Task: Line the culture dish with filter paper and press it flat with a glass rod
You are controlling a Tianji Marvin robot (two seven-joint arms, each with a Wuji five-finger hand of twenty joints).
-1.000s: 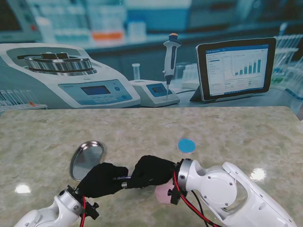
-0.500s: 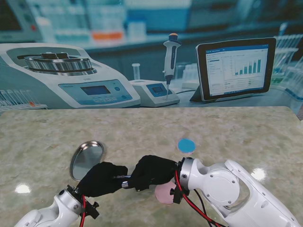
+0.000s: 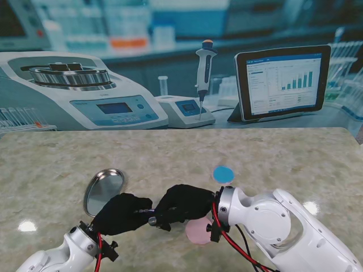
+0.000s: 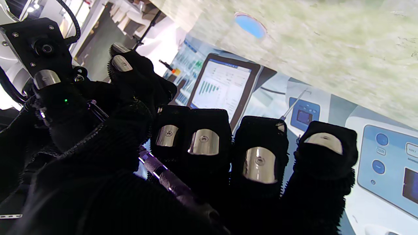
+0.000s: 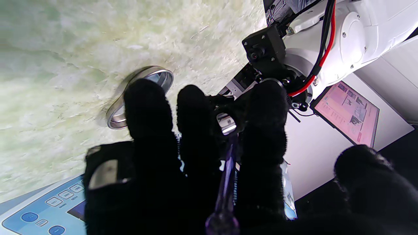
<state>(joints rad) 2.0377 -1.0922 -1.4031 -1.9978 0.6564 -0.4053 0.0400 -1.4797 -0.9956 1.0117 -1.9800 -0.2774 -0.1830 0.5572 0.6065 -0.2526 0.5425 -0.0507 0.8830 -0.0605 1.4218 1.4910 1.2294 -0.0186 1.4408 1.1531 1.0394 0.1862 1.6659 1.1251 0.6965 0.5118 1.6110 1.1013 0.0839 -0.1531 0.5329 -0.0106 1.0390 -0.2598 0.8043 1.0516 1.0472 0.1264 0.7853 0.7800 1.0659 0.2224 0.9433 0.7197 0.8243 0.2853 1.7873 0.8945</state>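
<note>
The thin glass rod (image 3: 148, 215) spans the gap between my two black-gloved hands, near me in the stand view. My left hand (image 3: 121, 215) has its fingers curled around one end; the rod (image 4: 163, 174) crosses its palm. My right hand (image 3: 184, 204) grips the other end, with the rod (image 5: 227, 182) running between its fingers. The kidney-shaped metal-rimmed culture dish (image 3: 104, 190) lies just beyond my left hand and also shows in the right wrist view (image 5: 140, 94). A pink paper disc (image 3: 198, 231) lies half hidden under my right wrist. A blue disc (image 3: 223, 174) lies farther off.
A centrifuge (image 3: 79, 90), a small instrument with a pipette (image 3: 203, 71) and a tablet (image 3: 282, 81) are printed on the backdrop behind the marble table (image 3: 295, 164).
My right forearm has shifted slightly right and its hand has tilted, uncovering a little more of the pink disc. Both hands stay on the rod.
</note>
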